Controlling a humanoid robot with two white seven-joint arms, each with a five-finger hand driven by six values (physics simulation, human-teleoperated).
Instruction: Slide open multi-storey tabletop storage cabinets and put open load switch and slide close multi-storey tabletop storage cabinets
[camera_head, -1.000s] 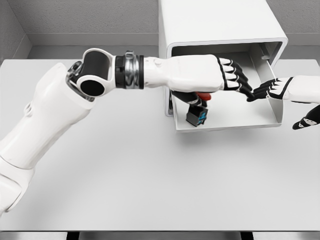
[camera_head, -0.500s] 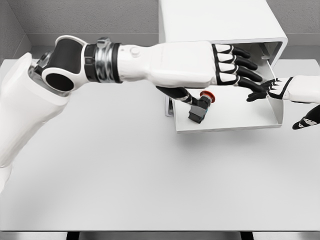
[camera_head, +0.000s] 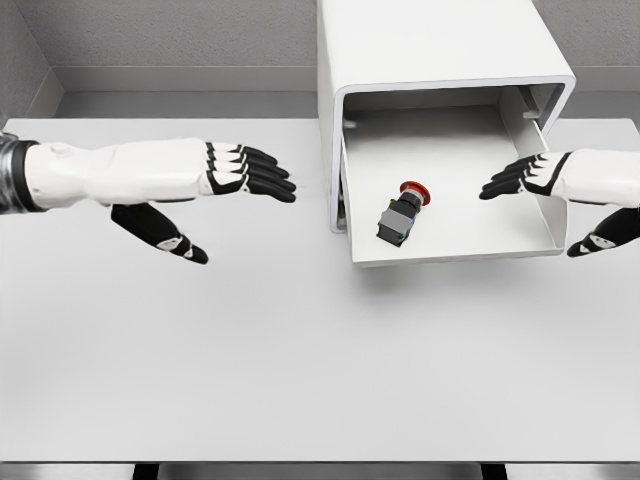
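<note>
**Switch lies in the drawer; closing is what remains**

Left hand (camera_head: 215, 172) hovers over the plain white tabletop (camera_head: 250, 360), well left of the cabinet, fingers straight and together, thumb dropped below, holding nothing.

Right of it stands the white boxy multi-storey storage cabinet (camera_head: 430, 45), its white sliding drawer (camera_head: 455, 252) pulled out toward the camera. On the drawer floor lies the small black load switch with a red round button (camera_head: 401, 216), tipped on its side near the drawer's left wall, red cap pointing back and right. It looks like a small rigid plastic part, probably light, liable to roll or skid when the drawer moves. If it needs re-taking, the squarish black body offers flatter faces than the rounded cap.

Right hand (camera_head: 530, 176) sits at the drawer's right wall, fingers extended inward over the rim, empty; whether it touches the wall I cannot tell.

Judging by this, the drawer should slide stiffly on its rails; a push on its front lip would close it. Both hands must stay clear of the opening.
</note>
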